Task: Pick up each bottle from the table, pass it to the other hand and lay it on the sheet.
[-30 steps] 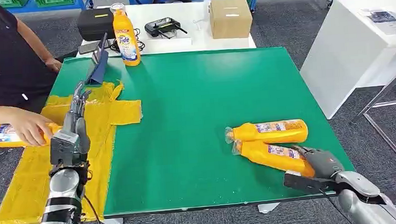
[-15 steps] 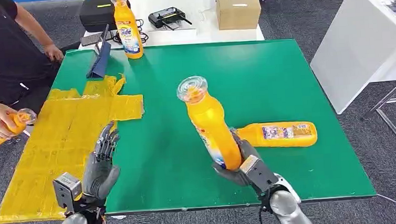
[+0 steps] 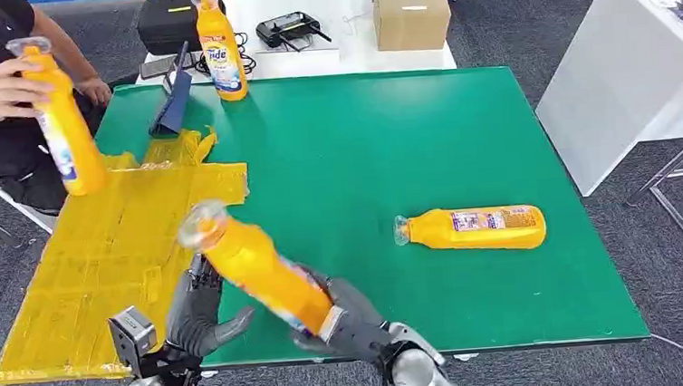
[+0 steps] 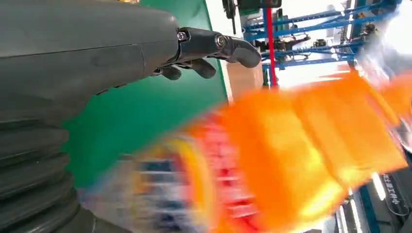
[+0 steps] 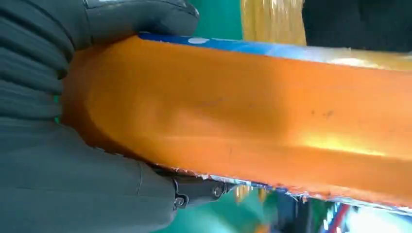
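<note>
My right hand (image 3: 352,324) grips the base of an orange bottle (image 3: 257,267), which is tilted with its clear cap toward the yellow sheet (image 3: 97,255). In the right wrist view the bottle (image 5: 272,116) lies across the palm of my right hand (image 5: 73,121). Just beside it, my left hand (image 3: 203,312) is open with fingers spread, not holding it. The left wrist view shows the left hand (image 4: 145,48) with the blurred bottle (image 4: 291,160) close by. A second orange bottle (image 3: 472,229) lies on the green table (image 3: 389,144).
A person at the far left holds another orange bottle (image 3: 58,117) upright over the sheet's far corner. A Tide bottle (image 3: 219,47), a blue stand (image 3: 173,105), a black case (image 3: 163,24) and a cardboard box (image 3: 411,11) stand at the back.
My right hand has swung the bottle left and up toward my left hand. The left hand has shifted slightly right. The person has raised their bottle upright over the sheet.
</note>
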### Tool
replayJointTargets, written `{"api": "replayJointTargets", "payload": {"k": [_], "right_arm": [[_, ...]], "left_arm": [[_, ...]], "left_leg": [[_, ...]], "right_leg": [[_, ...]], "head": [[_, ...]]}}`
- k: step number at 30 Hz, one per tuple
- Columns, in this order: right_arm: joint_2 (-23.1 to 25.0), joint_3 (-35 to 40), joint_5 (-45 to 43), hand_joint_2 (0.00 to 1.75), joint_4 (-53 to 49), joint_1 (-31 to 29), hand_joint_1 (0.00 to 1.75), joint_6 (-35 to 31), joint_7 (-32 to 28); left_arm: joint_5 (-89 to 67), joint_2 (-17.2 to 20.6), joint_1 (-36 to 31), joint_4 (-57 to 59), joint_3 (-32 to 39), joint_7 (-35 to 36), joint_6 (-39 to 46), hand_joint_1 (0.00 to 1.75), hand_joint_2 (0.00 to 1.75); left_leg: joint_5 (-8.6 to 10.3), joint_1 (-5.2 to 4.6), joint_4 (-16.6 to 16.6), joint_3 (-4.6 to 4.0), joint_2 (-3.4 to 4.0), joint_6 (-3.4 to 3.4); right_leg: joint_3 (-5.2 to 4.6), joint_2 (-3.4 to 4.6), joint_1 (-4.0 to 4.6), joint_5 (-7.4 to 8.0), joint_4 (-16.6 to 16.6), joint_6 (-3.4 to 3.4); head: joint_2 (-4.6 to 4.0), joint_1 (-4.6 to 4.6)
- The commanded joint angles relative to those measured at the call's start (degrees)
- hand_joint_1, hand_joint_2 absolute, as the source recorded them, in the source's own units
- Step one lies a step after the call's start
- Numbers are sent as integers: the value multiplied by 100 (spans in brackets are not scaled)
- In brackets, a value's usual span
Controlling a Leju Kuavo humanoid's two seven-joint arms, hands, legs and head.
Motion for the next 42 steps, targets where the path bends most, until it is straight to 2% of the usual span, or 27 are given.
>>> {"api": "replayJointTargets", "payload": {"k": [1, 5, 9, 10, 23, 30, 32, 33, 34, 37, 39, 42], "right_arm": [[268, 902, 279, 175, 1586, -289, 175, 75, 83], [475, 1618, 517, 175, 2573, -374, 175, -162, -33], [447, 1705, 569, 175, 2610, -491, 175, -273, -103], [426, 1703, 563, 175, 2539, -516, 175, -294, -108], [251, 1496, 372, 175, 2028, -745, 175, -309, -96], [-32, 1116, 152, 175, 1035, -726, 175, -381, 3], [-32, 1116, 152, 175, 1035, -726, 175, -381, 3], [-23, 1055, 152, 175, 969, -677, 150, -493, -23], [-43, 856, 202, 175, 667, -579, 0, -843, -85], [-446, 386, 142, 175, -284, -533, 0, -893, 162], [-821, -77, 255, 175, -913, -449, 0, -1001, 347], [-1398, -582, 644, 175, -1347, -444, 0, -1094, 574]], "left_arm": [[300, 105, -135, 254, -106, 165, -131, 0, 175], [623, 182, -222, 502, -115, 293, -317, 0, 175], [694, 225, -195, 586, -164, 343, -399, 3, 175], [679, 266, -186, 612, -225, 360, -459, 175, 175], [501, 532, 65, 545, -568, 220, -747, 175, 175], [419, 600, 315, 254, -604, 63, -696, 175, 175], [419, 600, 315, 254, -604, 63, -696, 175, 175], [398, 586, 313, 241, -584, 54, -656, 175, 175], [287, 552, 382, 123, -538, -15, -531, 175, 175], [310, 575, 477, -204, -345, -124, -479, 175, 175], [-206, 511, 417, -532, 38, -338, 13, 175, 175], [-520, 477, 264, -772, 507, -301, 333, 175, 175]], "left_leg": [[7, -17, -24, 20, -8, 12], [6, -13, -37, 34, 4, 7], [5, -9, -21, 13, -10, 6], [8, -13, -27, 16, -14, 7], [5, -13, -12, -1, -8, 8], [1, -10, -4, -18, 3, 6], [1, -9, -3, -18, 1, 6], [2, -16, -11, -8, 0, 10], [2, -15, -10, -9, -1, 9], [1, -22, -12, -7, -4, 13], [2, -19, -6, -15, -9, 14], [5, -17, 1, -25, -26, 14]], "right_leg": [[14, -10, -16, 0, -9, 8], [27, 1, -12, -1, -17, 3], [5, -11, -8, -2, -10, 3], [7, -16, -12, -2, -11, 4], [-9, -11, -11, -1, -2, 5], [-20, 2, -13, 1, 4, 4], [-19, -1, -14, 0, 4, 4], [-13, -2, -20, -1, 3, 6], [-14, -3, -20, -2, 4, 5], [-14, -3, -27, -4, 6, 8], [-17, -9, -25, -2, 7, 9], [-20, -24, -23, -1, 7, 10]], "head": [[0, 2], [0, 2], [0, 0], [0, -2], [0, 2], [0, 0], [0, 2], [0, 2], [0, 4], [0, 0], [0, 0], [0, 2]]}}
